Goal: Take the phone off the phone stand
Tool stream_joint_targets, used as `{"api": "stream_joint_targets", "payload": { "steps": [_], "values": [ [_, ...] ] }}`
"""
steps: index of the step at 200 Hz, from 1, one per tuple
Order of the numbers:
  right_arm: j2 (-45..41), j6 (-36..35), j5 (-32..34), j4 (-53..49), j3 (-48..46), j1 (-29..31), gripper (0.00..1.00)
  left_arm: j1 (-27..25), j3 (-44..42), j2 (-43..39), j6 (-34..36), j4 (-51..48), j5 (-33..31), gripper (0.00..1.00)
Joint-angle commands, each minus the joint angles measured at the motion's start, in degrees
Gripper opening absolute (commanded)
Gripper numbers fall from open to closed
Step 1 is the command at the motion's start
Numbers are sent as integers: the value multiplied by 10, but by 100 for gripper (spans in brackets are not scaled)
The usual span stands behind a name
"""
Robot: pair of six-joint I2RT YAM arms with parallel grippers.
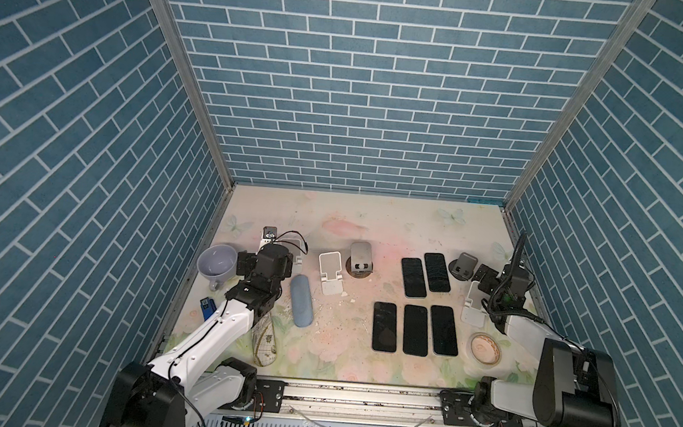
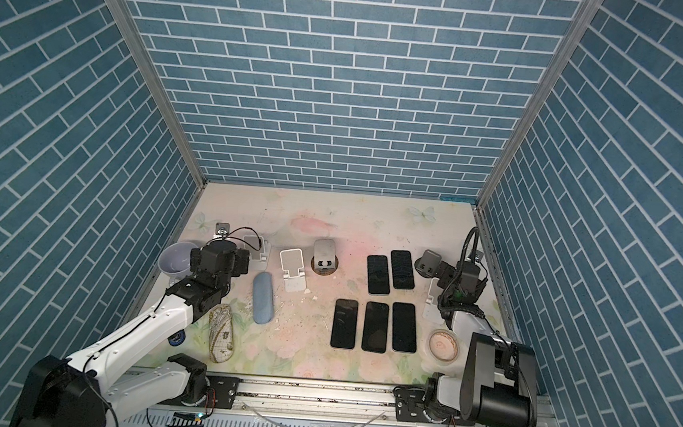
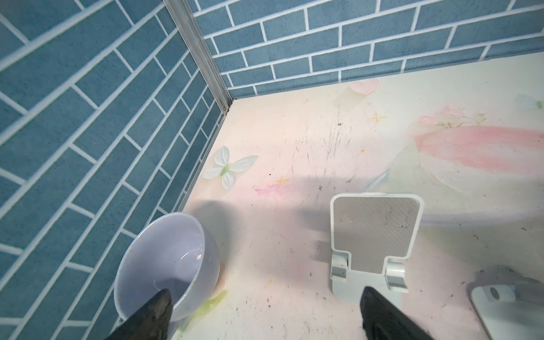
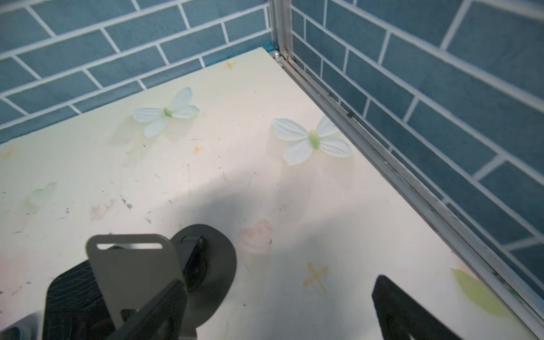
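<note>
Several black phones (image 1: 384,326) lie flat on the table in both top views; no stand that shows holds one. My left gripper (image 3: 265,312) is open. One of its fingers (image 3: 156,312) is over the lilac cup (image 3: 164,259), the other over the base of an empty white phone stand (image 3: 375,235). My right gripper (image 4: 279,309) is open too, with nothing between its fingers. Next to it stands an empty dark grey phone stand (image 4: 132,273), near the back right of the table (image 1: 465,266). A dark phone screen (image 4: 70,294) shows past that stand.
More empty stands: a white one (image 1: 331,274), a grey one (image 1: 360,257), and a white one (image 1: 475,308) under the right arm. A blue glasses case (image 1: 301,301) and a map-print case (image 1: 265,342) lie at the left. A small bowl (image 1: 485,349) sits at the right.
</note>
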Motion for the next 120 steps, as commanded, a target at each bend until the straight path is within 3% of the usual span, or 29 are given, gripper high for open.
{"api": "stream_joint_targets", "payload": {
  "steps": [1,55,86,105,120],
  "values": [
    [24,-35,-40,63,-9,-2,99,15,-12,4,21,53,18,100],
    [40,-63,-95,63,5,-3,99,45,-45,8,25,117,64,100],
    [60,-77,-80,177,-37,-5,99,67,-61,21,26,158,92,100],
    [130,-94,-125,311,-68,-3,99,78,-70,32,31,188,104,100],
    [115,-92,-113,271,-60,-3,99,88,-74,41,32,212,119,100]
  ]
}}
